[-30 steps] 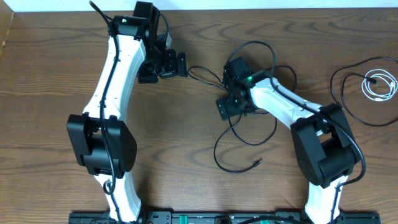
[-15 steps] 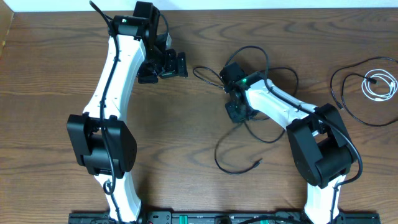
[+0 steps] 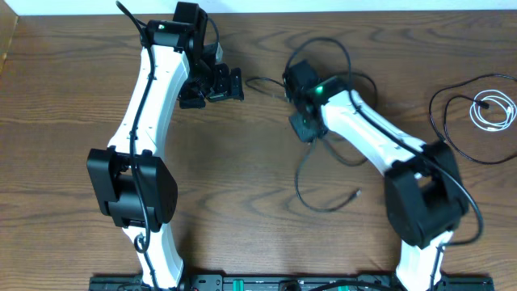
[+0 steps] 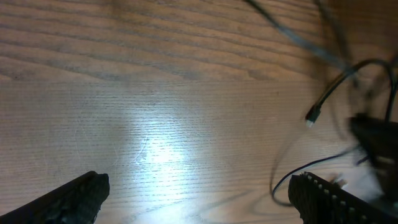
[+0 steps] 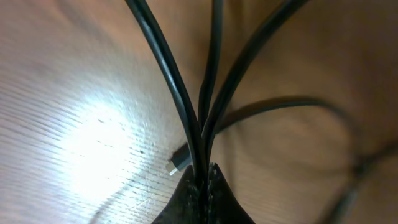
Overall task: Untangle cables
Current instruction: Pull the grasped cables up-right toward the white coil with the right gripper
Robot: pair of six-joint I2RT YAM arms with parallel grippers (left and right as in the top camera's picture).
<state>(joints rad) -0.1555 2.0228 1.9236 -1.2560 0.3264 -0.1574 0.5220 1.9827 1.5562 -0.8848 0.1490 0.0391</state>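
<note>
A tangle of thin black cables [image 3: 325,158] lies mid-table, one plug end [image 3: 356,194] trailing toward the front. My right gripper [image 3: 305,128] sits in the tangle. In the right wrist view it [image 5: 204,177] is shut on three black strands [image 5: 205,106] that fan upward from the pinch, with a small plug [image 5: 180,163] just beside it. My left gripper [image 3: 223,84] hangs open to the left of the tangle. In the left wrist view its fingers [image 4: 74,199] stand wide apart over bare wood, with a cable plug [image 4: 311,118] ahead to the right.
A separate black cable loop [image 3: 449,121] and a coiled white cord [image 3: 494,110] lie at the far right. The table's back edge [image 3: 323,11] runs behind both grippers. Both arm bases [image 3: 137,194] stand near the front edge.
My right gripper closed on the black strands and moved toward the back of the table, dragging the tangle and its trailing plug end up and to the right. The left arm stayed still.
</note>
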